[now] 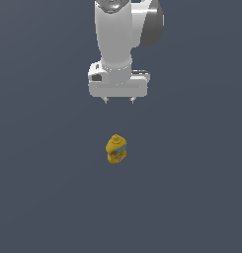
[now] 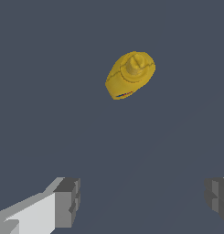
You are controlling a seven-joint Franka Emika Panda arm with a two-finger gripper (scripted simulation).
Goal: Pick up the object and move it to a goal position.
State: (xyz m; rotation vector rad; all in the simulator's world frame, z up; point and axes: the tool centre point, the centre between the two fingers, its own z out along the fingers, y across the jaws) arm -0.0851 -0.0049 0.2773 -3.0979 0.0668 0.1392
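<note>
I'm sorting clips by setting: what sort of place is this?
Probably a bare simulated test scene, not a real room: a flat, featureless grey ground, one yellow bottle standing alone, and a plainly rendered white arm with its gripper open above it.

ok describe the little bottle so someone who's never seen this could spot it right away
Find the white robot arm over the plain dark grey surface; its gripper hangs open. Apart from it, on the surface, stands the small yellow squeeze bottle with a pointed yellow cap and a blue-and-orange label. It is the only coloured thing in view.
</note>
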